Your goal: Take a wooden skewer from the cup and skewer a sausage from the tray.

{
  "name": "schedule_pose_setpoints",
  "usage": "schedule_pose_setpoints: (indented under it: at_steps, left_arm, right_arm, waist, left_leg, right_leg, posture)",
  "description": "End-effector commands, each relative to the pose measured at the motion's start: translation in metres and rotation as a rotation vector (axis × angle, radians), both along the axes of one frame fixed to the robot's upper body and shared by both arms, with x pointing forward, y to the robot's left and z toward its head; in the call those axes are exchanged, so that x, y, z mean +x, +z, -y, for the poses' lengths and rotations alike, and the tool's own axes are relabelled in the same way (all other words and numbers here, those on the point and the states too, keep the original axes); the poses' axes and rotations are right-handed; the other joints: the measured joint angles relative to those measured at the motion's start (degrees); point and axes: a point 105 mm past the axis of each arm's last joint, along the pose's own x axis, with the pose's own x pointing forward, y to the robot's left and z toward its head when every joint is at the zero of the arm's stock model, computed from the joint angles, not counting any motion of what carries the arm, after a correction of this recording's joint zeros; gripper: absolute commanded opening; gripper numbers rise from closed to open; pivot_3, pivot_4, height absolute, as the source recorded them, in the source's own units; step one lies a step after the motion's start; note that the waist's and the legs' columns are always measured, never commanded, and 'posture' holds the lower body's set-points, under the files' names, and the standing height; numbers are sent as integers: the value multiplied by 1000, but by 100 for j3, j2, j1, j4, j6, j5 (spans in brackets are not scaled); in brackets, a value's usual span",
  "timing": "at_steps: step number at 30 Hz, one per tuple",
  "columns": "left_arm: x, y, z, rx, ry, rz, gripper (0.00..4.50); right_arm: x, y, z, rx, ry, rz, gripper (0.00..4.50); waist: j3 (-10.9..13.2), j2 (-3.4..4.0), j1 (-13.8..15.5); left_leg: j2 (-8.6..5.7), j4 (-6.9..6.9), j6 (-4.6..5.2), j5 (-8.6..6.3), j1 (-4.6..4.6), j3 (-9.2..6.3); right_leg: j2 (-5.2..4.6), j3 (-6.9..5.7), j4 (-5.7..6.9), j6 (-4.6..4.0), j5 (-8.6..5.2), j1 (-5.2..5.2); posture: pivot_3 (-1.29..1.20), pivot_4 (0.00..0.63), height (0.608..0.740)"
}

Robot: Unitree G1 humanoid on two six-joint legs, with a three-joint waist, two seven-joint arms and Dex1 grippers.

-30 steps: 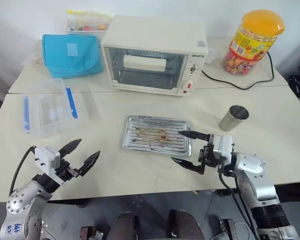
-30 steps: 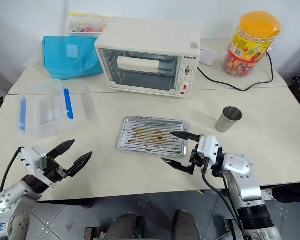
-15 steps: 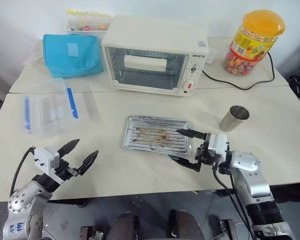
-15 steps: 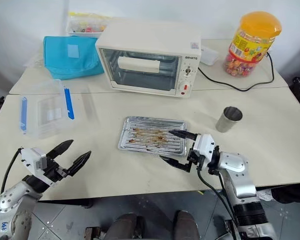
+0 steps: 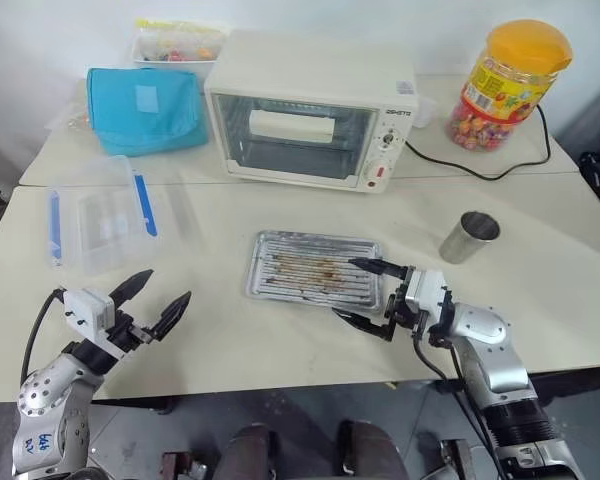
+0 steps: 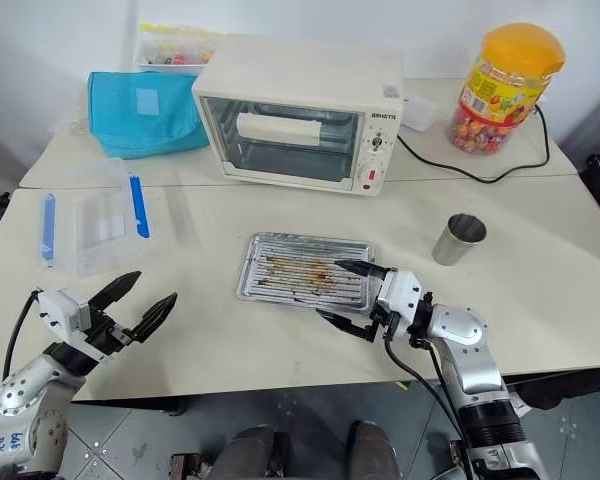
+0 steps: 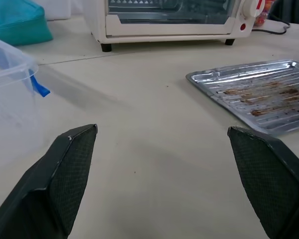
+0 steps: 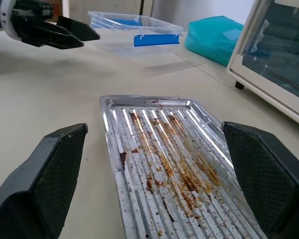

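Observation:
The silver ridged tray (image 5: pixel 315 268) with brown grease stains lies at the table's middle. My right gripper (image 5: pixel 345 289) is open at the tray's front right corner, one finger over the rim and the other just off the near edge; the right wrist view looks along the tray (image 8: pixel 164 149) between its fingers (image 8: pixel 45 179). The steel cup (image 5: pixel 468 237) stands to the right of the tray. My left gripper (image 5: pixel 168 285) hangs open and holds nothing near the table's front left, far from the tray (image 7: pixel 259 94). The sausage and the wooden skewer are out of view.
A white toaster oven (image 5: pixel 305 110) stands behind the tray, its black cord (image 5: pixel 480 172) running right. A candy jar with an orange lid (image 5: pixel 505 85) is at the back right. A clear box with blue clips (image 5: pixel 100 215) and a blue pouch (image 5: pixel 145 108) sit on the left.
My right gripper has crept a little to the left, closer over the tray's corner. My left gripper has shifted slightly left and farther in. Both stay open.

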Motion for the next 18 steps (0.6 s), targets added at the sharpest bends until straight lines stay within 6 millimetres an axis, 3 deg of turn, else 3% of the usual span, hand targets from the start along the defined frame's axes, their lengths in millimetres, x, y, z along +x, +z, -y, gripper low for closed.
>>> schedule_pose_setpoints:
  at_steps: [1,18]
  left_arm:
    - [-6,12,-1,4,17,39,4426]
    - [-12,17,2,-37,28,32,4426]
  right_arm:
    - [-4,12,4,16,4,32,4500]
    - [-8,29,-7,67,20,90,4500]
  waist:
    - [0,0,2]
    - [0,0,2]
  left_leg:
    - [0,0,0,0,0,0]
    - [1,0,0,0,0,-1]
  right_leg:
    - [0,1,0,0,0,0]
    - [1,2,0,0,0,0]
  posture:
    - [0,150,740]
    - [0,150,740]
